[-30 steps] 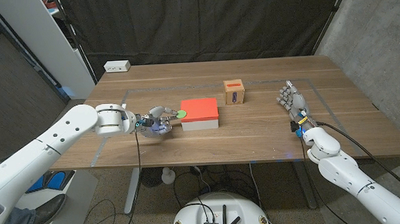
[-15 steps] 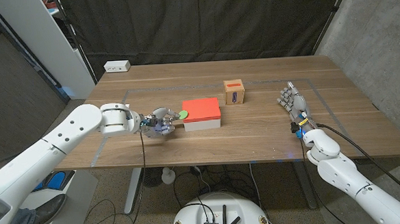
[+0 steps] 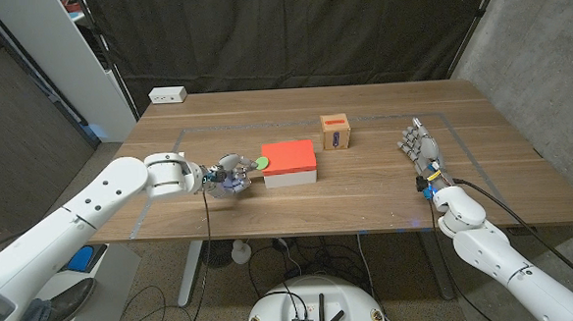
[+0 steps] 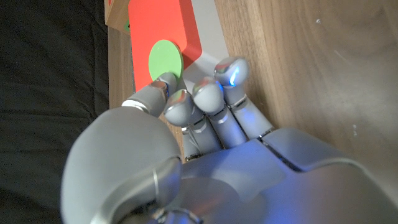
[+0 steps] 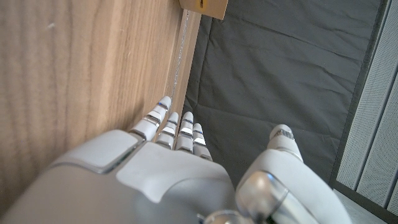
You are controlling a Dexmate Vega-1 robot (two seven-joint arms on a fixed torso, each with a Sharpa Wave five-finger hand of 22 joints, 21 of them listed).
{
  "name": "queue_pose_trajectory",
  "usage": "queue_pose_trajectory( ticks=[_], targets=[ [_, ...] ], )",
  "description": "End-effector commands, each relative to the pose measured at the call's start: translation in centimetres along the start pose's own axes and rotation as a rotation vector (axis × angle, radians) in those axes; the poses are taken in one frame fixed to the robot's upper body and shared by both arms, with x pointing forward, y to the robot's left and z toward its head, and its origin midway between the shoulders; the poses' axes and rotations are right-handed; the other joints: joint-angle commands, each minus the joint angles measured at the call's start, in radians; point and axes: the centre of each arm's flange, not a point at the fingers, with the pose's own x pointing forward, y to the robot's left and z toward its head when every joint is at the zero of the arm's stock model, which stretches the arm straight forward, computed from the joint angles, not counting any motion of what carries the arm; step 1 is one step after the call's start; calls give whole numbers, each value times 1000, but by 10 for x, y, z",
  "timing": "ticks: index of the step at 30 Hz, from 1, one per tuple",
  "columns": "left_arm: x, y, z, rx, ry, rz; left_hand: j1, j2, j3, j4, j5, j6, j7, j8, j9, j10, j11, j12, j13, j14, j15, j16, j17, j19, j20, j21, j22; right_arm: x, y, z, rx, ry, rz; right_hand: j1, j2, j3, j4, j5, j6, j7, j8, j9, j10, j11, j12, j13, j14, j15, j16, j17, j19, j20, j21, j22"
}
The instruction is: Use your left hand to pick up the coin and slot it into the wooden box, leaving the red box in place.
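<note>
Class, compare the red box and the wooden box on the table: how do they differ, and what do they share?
The red box is low, wide, red over white; the wooden box is smaller, taller, brown. The red box has the green coin, held in my left hand, at its edge; the wooden box carries nothing. Both stand on the table.

Table layout, head view.
Coin [image 3: 260, 163] in left hand's fingertips at red box's [image 3: 290, 162] left edge, left hand [image 3: 226, 174] just beside on the left; wooden box [image 3: 336, 131] behind-right of red box; right hand [image 3: 419, 146] well apart, far right; small outlet block [image 3: 167, 95] at back-left corner.

wooden box [image 5: 205, 7] cut off by the right wrist view's edge, red box [image 4: 163, 28] cropped in the left wrist view
</note>
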Motion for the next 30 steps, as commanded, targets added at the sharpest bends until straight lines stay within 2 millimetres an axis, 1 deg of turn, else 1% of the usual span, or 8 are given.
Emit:
queue_pose_trajectory(
  ticks=[1, 9, 15, 24, 30],
  targets=[
    [-1, 12, 0, -34, -67, -52, 20, 11, 0, 3, 7, 45, 14, 31, 25, 0, -2, 6, 4, 2, -1, 4, 5, -6, -27, 9, -3, -5, 6, 8, -26, -7, -9, 4, -1, 1, -5, -1, 0, -5, 5, 5, 8, 1, 8, 2, 1, 8, 5, 1, 1, 7, -1, 2],
    [-7, 17, 8, -31, -127, -76, 21, 12, -4, 4, 9, 40, 12, 32, 22, 0, -2, 14, 16, 0, -1, 2, 9, -15, -27, 13, -8, -8, 9, 11, -31, -10, -14, 4, -1, 1, -5, -1, 0, -5, 5, 5, 7, 1, 7, 2, 2, 9, 5, 1, 1, 7, -1, 2],
    [-7, 16, 9, -29, -156, -97, 20, 12, -7, 3, 10, 41, 10, 36, 23, -3, -2, 11, 14, -2, -1, 1, 15, -20, -28, 15, -15, -10, 9, 12, -34, -13, -15, 5, -1, 1, -5, -1, 0, -4, 5, 5, 9, 1, 8, 2, 3, 8, 6, 1, 1, 7, -1, 2],
    [-12, 10, 21, 54, -270, -75, 22, 11, -11, 2, 10, 38, 7, 38, 20, -3, -3, 10, 18, -5, -1, -5, 14, -24, -27, 20, -24, -12, 6, 14, -31, -18, -22, 5, 0, 1, -5, -1, 0, -5, 5, 5, 9, 0, 7, 3, 4, 9, 7, 1, 3, 8, 0, 2],
    [-14, 1, 29, 120, -342, -38, 21, 14, -10, 4, 12, 40, 8, 38, 13, -8, -3, 6, 17, -2, -1, -5, 18, -25, -26, 27, -21, -12, 3, 14, -25, -20, -26, 5, 0, 1, -5, -1, -1, -4, 5, 5, 10, 1, 7, 3, 3, 9, 6, 1, 3, 8, 0, 2]
  ],
)
